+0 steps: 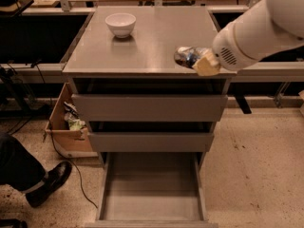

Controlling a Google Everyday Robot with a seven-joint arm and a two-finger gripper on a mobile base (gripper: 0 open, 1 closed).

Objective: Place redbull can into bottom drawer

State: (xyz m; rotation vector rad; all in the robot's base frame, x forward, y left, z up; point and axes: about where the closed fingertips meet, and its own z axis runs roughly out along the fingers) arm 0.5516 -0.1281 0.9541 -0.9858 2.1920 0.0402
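The redbull can (pixel 184 56), shiny silver with blue patches, is held in my gripper (pixel 198 61) above the right front part of the grey cabinet top (pixel 142 42). The cream fingers (pixel 207 63) are shut on the can, and the white arm reaches in from the right. The bottom drawer (pixel 151 189) is pulled open below, its grey floor bare. The can is well above it and a little to its right.
A white bowl (pixel 120 24) stands on the cabinet top at the back left. The two upper drawers (pixel 149 107) are pushed in. A cardboard box (pixel 66 127) sits left of the cabinet. A person's leg and black shoe (pixel 45 182) are at the lower left.
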